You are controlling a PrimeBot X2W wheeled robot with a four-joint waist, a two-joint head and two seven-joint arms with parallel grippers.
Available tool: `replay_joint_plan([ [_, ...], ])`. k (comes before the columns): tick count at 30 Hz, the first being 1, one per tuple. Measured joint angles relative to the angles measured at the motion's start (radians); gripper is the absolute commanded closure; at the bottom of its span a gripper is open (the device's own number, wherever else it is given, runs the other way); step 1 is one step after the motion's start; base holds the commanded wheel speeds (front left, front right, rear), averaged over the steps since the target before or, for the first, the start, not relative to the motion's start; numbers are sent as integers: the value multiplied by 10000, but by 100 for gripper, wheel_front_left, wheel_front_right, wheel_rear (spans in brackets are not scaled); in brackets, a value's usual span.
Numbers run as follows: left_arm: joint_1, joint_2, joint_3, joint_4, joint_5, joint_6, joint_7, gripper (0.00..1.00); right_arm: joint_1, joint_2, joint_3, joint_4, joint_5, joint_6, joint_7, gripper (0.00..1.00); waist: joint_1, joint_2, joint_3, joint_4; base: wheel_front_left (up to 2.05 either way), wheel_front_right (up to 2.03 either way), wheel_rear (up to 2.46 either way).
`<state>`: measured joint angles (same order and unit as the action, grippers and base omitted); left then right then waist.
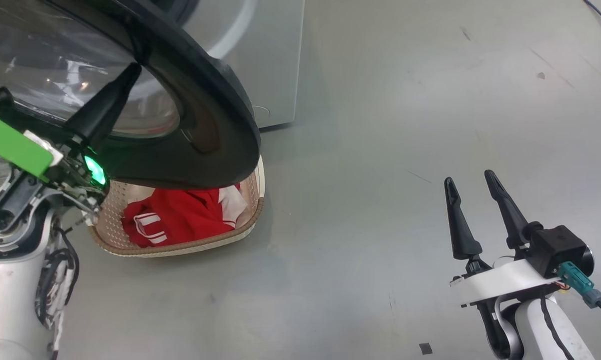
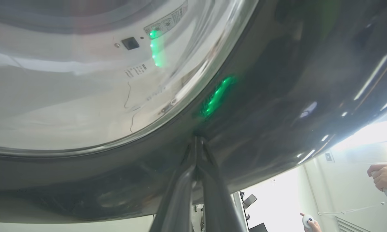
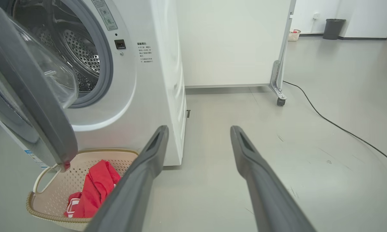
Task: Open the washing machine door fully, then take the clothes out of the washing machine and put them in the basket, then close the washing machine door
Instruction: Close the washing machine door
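Observation:
The washing machine door [image 1: 215,115], a black ring around a clear glass bowl, stands partly open over the basket [image 1: 180,247]. My left gripper [image 1: 132,70] is shut, its tips pressed against the door's black ring [image 2: 277,96]. The red clothes [image 1: 180,215] with white stripes lie in the cream basket, which sits on the floor in front of the white washing machine [image 3: 148,96]. The steel drum [image 3: 80,48] shows past the door [image 3: 35,106], with no fabric in the part I see. My right gripper [image 1: 468,176] hangs open and empty over bare floor, well right of the basket [image 3: 45,216].
A white partition [image 3: 238,42] on casters stands behind the washer. A black cable [image 3: 341,129] runs across the grey floor at right. A dark bin [image 3: 333,29] stands far back. A person's hands [image 2: 385,177] hold white controllers beyond the door.

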<state>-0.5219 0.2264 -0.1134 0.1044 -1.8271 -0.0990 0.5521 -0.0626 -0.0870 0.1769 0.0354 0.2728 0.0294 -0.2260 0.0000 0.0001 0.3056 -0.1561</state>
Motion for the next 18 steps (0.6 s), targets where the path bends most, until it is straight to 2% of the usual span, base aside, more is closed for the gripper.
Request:
replay_joint_plan([
  [18, -1748, 69, 596, 2046, 604, 334, -1070, 100, -473, 238, 151, 497, 314, 48, -148, 0, 0, 0, 527, -1301, 0, 0, 0],
])
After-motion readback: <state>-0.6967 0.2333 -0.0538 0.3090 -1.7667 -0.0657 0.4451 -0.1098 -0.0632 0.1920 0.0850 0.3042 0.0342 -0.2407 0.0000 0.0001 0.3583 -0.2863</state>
